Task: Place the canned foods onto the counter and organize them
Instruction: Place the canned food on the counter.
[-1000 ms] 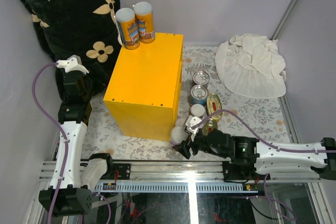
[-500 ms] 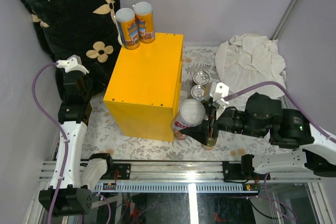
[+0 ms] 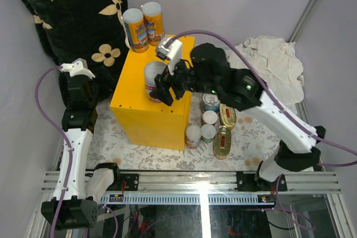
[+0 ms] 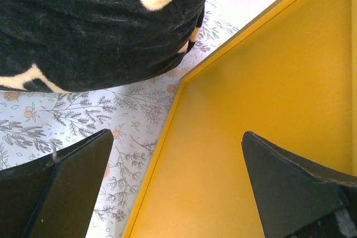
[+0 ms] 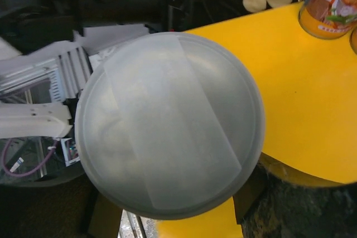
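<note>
One yellow counter [image 3: 134, 93], centre frame. Two tall orange-labelled cans [image 3: 144, 26] on its far corner. One white-lidded can [image 3: 152, 79] over its top. Three small white-lidded cans [image 3: 210, 117] at lower right of it. One blue-labelled can [image 3: 211, 104] in view. Two oval gold tins [image 3: 222, 141]. One black pillow [image 3: 72, 9], upper left. One white cloth [image 3: 270, 68], upper right.

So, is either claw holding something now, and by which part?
The right claw holds a white-lidded can by its sides, below the lid, above the yellow box. The left claw is open and empty.
</note>
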You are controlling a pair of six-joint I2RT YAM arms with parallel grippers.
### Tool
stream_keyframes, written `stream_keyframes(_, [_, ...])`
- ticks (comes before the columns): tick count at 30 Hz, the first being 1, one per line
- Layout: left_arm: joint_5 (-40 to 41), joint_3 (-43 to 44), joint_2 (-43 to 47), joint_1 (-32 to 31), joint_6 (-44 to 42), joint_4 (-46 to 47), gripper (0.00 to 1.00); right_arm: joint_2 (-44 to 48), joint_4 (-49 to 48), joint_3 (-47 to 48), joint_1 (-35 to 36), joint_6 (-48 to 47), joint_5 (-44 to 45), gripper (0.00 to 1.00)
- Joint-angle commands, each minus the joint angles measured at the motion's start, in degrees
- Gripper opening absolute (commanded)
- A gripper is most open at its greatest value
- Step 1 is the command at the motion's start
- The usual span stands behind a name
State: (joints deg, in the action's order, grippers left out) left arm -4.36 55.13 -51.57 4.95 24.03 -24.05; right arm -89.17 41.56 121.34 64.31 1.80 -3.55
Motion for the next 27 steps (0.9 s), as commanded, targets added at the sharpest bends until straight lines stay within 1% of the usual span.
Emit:
stream_keyframes(1, [-1.97,0.15,0.36,-0.12,-2.09,0.97,1.00,-4.45,-8.76,6.63,-4.41,0.93,-8.66,0.05])
stream_keyframes(3, [-1.85,1.14,-0.02,-0.56,-2.98,0.00,1.00,-7.87,-9.03,8.09,-6.15,1.77,-10.93,0.05])
stream_keyframes(6, [0.24,1.64,0.38,-0.69,-3.24,-0.64,1.00,-10.58,-10.83,8.00,-7.61,2.33,-11.69,0.06])
stream_keyframes(7, [0.89,1.66,0.57,-0.65,-3.33,-0.74,1.00,-11.49,-11.09,8.28,-7.91,2.28,-12.00,0.07])
stream_keyframes(8, [1.40,1.72,0.66,-0.68,-3.37,-0.81,1.00,-12.33,-11.41,8.68,-8.23,2.30,-12.09,0.11])
stream_keyframes(9, [1.58,1.73,0.67,-0.67,-3.38,-0.90,1.00,-13.25,-11.50,9.11,-8.57,2.39,-11.95,0.20])
stream_keyframes(12, [1.24,1.60,0.65,-0.73,-3.39,-0.80,1.00,-15.29,-11.32,10.47,-9.83,3.07,-11.73,0.57])
stream_keyframes(13, [1.12,1.48,0.68,-0.79,-3.42,-0.79,1.00,-15.45,-11.40,10.32,-10.22,3.28,-11.55,0.66])
stream_keyframes(17, [0.87,1.00,0.90,-0.88,-3.36,-0.81,1.00,-13.64,-12.94,6.68,-11.30,3.82,-10.75,0.88])
stream_keyframes(18, [0.72,0.88,0.94,-0.91,-3.30,-0.76,1.00,-12.82,-13.82,5.03,-11.29,3.87,-10.92,0.96])
stream_keyframes(20, [0.43,0.79,0.93,-0.97,-3.29,-0.82,1.00,-10.43,-16.52,1.05,-11.32,4.20,-11.46,1.00])
stream_keyframes(22, [0.34,0.97,0.65,-0.91,-3.33,-0.89,1.00,-7.86,-19.73,-4.05,-11.27,4.72,-11.60,0.99])
stream_keyframes(25, [0.61,1.12,0.46,-0.94,-3.46,-1.15,1.00,-3.13,-25.24,-11.27,-11.32,4.93,-11.02,0.89])
stream_keyframes(27, [1.01,0.91,0.48,-0.94,-3.43,-1.30,1.00,-0.92,-28.88,-15.81,-11.31,5.21,-10.52,0.84])
